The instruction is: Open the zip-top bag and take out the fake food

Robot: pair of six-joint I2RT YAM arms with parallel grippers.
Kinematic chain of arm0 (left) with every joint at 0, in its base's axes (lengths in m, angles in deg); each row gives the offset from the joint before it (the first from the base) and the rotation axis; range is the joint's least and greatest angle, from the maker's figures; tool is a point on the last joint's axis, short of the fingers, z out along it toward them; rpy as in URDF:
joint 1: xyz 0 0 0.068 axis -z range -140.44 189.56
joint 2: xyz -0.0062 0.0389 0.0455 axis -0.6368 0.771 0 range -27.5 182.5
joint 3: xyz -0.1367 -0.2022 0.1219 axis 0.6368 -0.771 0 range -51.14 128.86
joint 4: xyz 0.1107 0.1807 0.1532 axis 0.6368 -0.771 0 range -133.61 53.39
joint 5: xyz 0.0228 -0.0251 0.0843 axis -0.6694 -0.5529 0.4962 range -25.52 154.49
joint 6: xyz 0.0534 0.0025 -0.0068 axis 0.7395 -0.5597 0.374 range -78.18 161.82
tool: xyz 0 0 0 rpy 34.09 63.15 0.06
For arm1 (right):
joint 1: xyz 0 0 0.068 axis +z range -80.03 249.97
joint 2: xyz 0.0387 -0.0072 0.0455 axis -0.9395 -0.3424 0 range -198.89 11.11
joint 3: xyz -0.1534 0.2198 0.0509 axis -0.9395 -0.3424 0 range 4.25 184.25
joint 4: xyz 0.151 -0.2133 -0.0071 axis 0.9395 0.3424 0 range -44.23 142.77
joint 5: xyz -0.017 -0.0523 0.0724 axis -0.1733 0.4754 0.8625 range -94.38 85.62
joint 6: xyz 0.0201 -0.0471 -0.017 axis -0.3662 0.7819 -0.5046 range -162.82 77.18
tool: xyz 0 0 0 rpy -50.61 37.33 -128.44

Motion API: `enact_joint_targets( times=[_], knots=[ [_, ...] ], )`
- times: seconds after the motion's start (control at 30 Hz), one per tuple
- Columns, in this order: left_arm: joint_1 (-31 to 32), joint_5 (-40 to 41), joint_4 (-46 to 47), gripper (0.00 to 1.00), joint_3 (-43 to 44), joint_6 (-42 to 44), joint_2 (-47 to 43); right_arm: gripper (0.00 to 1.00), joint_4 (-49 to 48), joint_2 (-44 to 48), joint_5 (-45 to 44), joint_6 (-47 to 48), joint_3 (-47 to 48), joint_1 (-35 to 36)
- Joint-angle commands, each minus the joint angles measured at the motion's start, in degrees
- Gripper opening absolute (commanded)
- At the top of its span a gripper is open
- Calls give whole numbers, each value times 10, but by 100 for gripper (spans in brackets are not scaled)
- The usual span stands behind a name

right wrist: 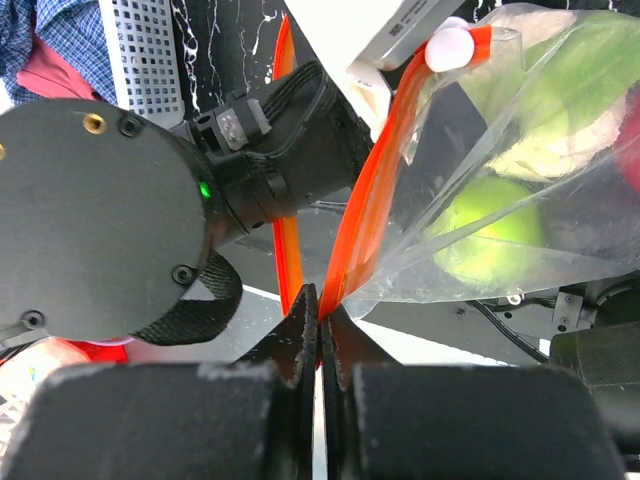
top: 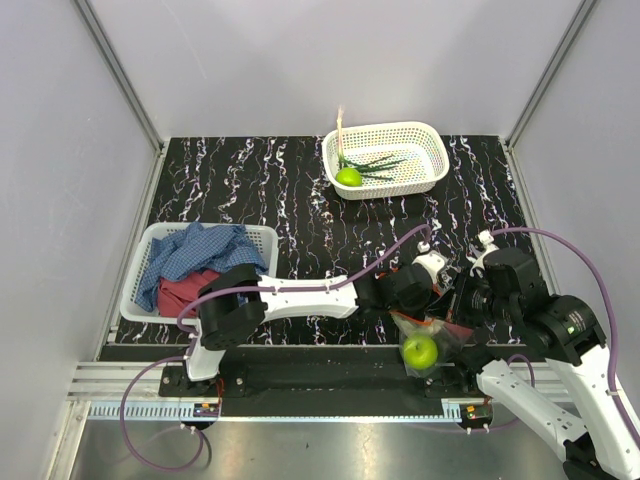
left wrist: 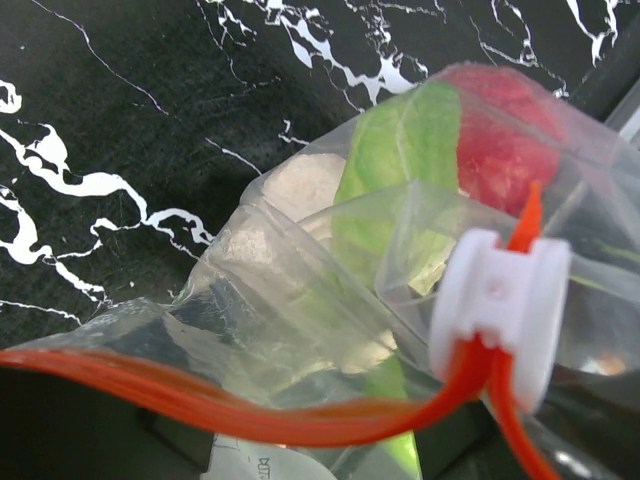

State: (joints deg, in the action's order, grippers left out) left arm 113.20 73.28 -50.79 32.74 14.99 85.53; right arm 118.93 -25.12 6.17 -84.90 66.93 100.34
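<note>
The black, white-veined marble table (top: 250,190) carries, at its near edge between both arms, the clear crinkly plastic zip-top bag (top: 432,335). Inside the bag are a lime-green round plastic fruit (top: 420,351), a pale cabbage-like piece (right wrist: 545,150) and a red piece (left wrist: 500,140). The right gripper (right wrist: 320,318) is closed tight on the bag's orange-red zip strip (right wrist: 365,220). The left gripper (top: 412,295) is at the bag's mouth; how wide it stands I cannot tell.

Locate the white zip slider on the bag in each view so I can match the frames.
Top external: too small to make out; only the zip-top bag shows, near edge, right of centre.
Left wrist: white zip slider, right of centre, close up.
Right wrist: top edge, right of centre.
Shared landmark: the orange-red zip strip it rides on.
</note>
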Motion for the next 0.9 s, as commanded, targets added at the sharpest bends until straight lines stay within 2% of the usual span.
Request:
enact_joint_targets(
  times=[0.0, 0.07, 0.13, 0.17, 0.23, 0.27, 0.63, 0.87],
  knots=[
    [-3, 42, -13, 59, -2, -16, 40, 0, 1, 3, 18, 5, 30, 4],
    [-3, 40, -13, 48, -1, -18, 47, 0, 4, 5, 16, 6, 28, 4],
    [-3, 39, -14, 41, -1, -19, 47, 0, 5, 6, 15, 6, 27, 4],
    [-3, 39, -14, 32, -1, -20, 42, 0, 6, 7, 15, 6, 26, 4],
    [-3, 36, -16, 19, 1, -20, 39, 0, 6, 6, 14, 9, 26, 4],
    [-3, 33, -25, 0, 5, -21, 34, 0, 4, 5, 14, 9, 26, 4],
    [-3, -22, -70, 0, 20, -40, -54, 0, -7, 4, -8, 13, 24, 4],
    [-3, -16, -112, 0, 37, -53, -94, 0, -13, 15, -11, 17, 10, 5]
  ],
)
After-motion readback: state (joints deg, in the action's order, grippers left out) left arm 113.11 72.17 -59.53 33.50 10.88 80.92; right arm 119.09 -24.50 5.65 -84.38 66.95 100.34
